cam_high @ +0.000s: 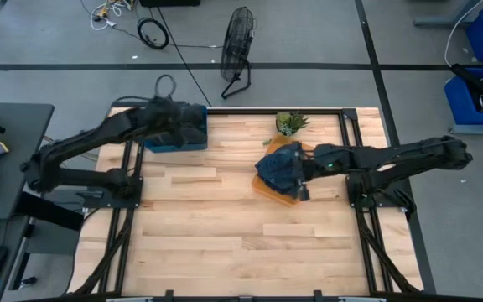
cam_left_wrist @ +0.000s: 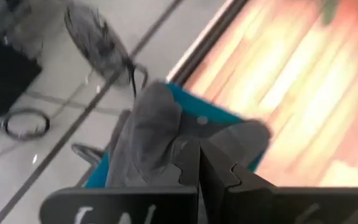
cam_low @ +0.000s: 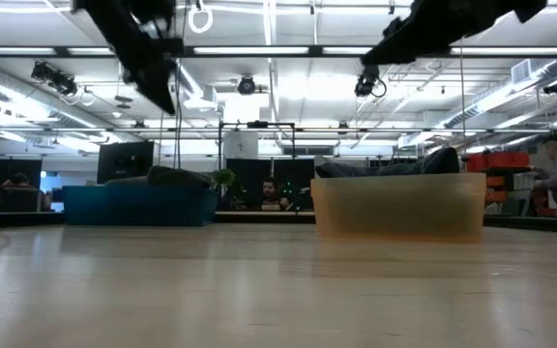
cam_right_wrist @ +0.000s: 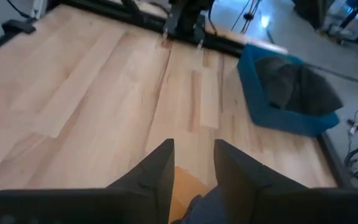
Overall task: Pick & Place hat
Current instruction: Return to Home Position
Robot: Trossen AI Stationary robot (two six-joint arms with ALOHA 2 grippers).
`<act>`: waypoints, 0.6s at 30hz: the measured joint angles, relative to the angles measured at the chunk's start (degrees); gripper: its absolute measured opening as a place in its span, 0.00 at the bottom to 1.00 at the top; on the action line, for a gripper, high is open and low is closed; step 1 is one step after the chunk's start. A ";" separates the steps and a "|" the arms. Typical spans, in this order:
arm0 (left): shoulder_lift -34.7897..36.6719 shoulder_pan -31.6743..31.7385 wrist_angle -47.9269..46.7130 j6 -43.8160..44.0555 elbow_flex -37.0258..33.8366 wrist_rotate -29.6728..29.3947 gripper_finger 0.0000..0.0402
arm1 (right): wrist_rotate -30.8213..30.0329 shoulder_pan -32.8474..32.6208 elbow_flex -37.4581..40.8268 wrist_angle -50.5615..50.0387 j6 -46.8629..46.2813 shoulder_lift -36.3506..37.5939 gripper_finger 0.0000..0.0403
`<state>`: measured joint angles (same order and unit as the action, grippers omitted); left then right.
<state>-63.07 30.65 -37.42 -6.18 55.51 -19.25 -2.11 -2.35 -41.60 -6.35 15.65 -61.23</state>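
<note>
A grey hat point(cam_left_wrist: 151, 137) lies in a blue bin point(cam_high: 177, 138) at the table's far left; both also show in the right wrist view, the hat point(cam_right_wrist: 291, 84) in the bin point(cam_right_wrist: 284, 121). My left gripper point(cam_left_wrist: 199, 163) is shut and empty, and hangs above this bin point(cam_low: 138, 205). A dark blue hat point(cam_high: 279, 165) lies in a tan bin point(cam_low: 399, 205) right of the table's middle. My right gripper point(cam_right_wrist: 191, 165) is open and empty. It hangs above the tan bin and the blue hat point(cam_right_wrist: 201, 208).
A small green plant point(cam_high: 290, 123) stands at the far edge, just behind the tan bin. A black frame runs along the table's far, left and right sides. Bare wood lies between the bins and across the near half. People sit in the room beyond point(cam_low: 554, 174).
</note>
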 joint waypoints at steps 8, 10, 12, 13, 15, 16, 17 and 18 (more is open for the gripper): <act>16.93 -7.07 -0.41 1.54 -4.46 2.89 0.01 | 0.00 0.00 -0.02 -16.83 -0.57 16.54 0.20; 21.10 -8.98 3.13 2.35 -8.71 4.72 0.01 | 0.00 0.00 -0.02 -20.00 -4.40 20.41 0.18; 25.66 -10.83 6.78 2.50 -14.04 6.56 0.01 | -0.02 0.06 0.07 -23.06 -8.19 23.95 0.17; 27.90 -11.62 9.28 2.55 -17.03 7.01 0.01 | -0.08 0.10 0.51 -23.34 -9.67 25.53 0.16; 32.55 -13.19 16.00 2.57 -23.37 7.70 0.01 | -1.29 0.24 2.18 -24.28 -11.92 29.54 0.15; 34.87 -13.83 20.28 2.55 -26.67 8.34 0.01 | -2.28 0.24 3.25 -24.36 -12.44 31.76 0.14; 37.08 -14.36 24.76 2.55 -30.04 9.16 0.01 | -3.12 0.24 4.41 -23.76 -12.66 33.99 0.14; 39.22 -14.76 28.82 2.55 -33.10 9.99 0.01 | -4.02 0.24 5.87 -23.01 -12.62 36.44 0.14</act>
<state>-23.84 15.90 -8.60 -3.63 22.40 -9.25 -6.13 -2.11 -35.73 -29.36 3.03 -24.79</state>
